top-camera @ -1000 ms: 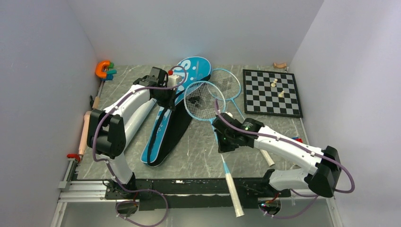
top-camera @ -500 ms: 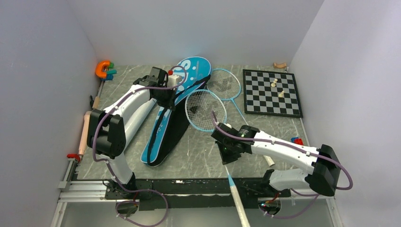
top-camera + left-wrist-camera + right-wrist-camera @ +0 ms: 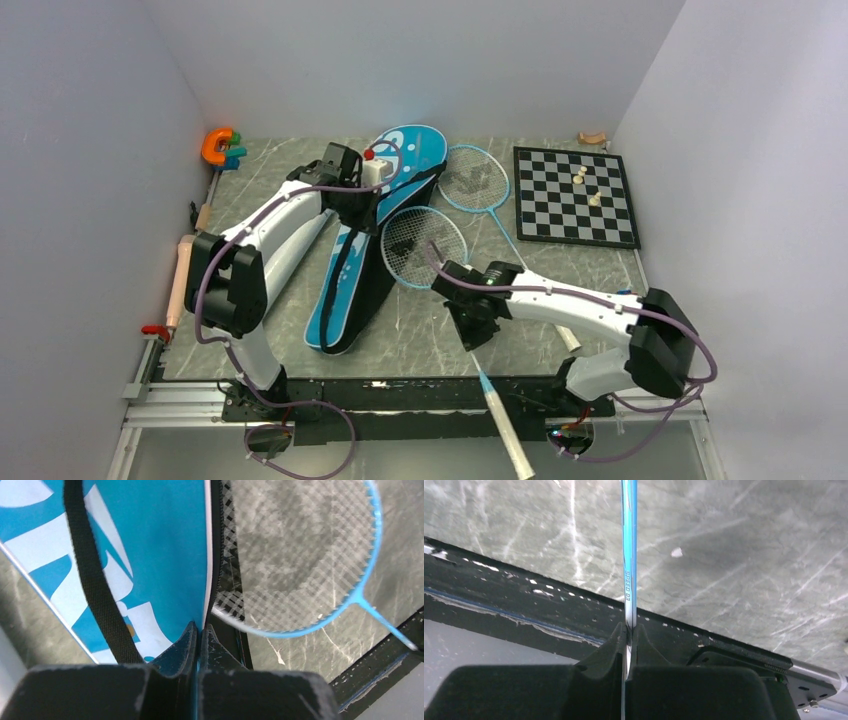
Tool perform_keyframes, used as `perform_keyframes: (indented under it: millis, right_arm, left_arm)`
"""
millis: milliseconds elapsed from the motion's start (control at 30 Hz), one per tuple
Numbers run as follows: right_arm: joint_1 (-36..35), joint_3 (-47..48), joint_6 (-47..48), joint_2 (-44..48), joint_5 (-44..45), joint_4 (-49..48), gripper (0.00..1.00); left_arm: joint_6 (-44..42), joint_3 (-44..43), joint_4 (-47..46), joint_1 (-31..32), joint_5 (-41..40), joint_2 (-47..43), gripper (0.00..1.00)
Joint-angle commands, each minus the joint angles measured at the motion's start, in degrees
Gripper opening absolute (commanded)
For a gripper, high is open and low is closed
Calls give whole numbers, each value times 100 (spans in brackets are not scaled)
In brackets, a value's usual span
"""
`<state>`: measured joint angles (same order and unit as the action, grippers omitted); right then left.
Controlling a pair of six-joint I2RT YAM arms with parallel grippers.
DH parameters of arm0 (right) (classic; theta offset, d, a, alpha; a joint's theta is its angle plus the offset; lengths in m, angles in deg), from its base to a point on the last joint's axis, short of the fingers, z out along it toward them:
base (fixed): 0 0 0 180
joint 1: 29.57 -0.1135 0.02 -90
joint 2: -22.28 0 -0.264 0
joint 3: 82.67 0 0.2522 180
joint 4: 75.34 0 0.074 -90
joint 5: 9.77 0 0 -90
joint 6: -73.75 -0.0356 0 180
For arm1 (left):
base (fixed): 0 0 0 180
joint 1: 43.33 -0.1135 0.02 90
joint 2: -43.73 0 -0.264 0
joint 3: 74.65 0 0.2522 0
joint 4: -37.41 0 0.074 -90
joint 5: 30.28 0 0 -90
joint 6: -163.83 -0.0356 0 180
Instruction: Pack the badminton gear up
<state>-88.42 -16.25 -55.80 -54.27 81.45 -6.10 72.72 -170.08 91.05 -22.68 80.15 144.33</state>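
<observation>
A blue racket-shaped bag (image 3: 405,150) with a black strap (image 3: 92,580) lies lengthwise, wide end farthest away. One light-blue racket (image 3: 425,247) has its head touching the bag's right edge, its pale handle jutting past the near edge. The second racket (image 3: 477,178) lies flat just beyond it.

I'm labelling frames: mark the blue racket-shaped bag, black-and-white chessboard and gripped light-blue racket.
blue racket-shaped bag (image 3: 412,150): top view, head end.
black-and-white chessboard (image 3: 550,212): top view, bare squares.
gripped light-blue racket (image 3: 628,555): right wrist view, shaft.

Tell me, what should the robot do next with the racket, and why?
Probably push the racket head-first a little way into the bag. The right gripper is shut on its thin blue shaft. The left gripper pinches the bag's edge. The racket's head lies right at that edge, with most of it outside on the table.
</observation>
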Motion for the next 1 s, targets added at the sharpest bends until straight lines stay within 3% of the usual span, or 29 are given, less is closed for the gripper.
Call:
perform_keyframes:
  millis: [0,400,967]
  right_arm:
    - [-39,717,342,-507,-48,-348,0]
    - [163,2052,619,-1932,370,-1116,0]
    - [1423,1648,-138,-1972,-328,-4209,0]
  left_arm:
    - [-181,-85,-273,228,528,-252,0]
    - [-410,13,-35,247,1061,-396,0]
    - [-568,295,350,149,1823,-913,0]
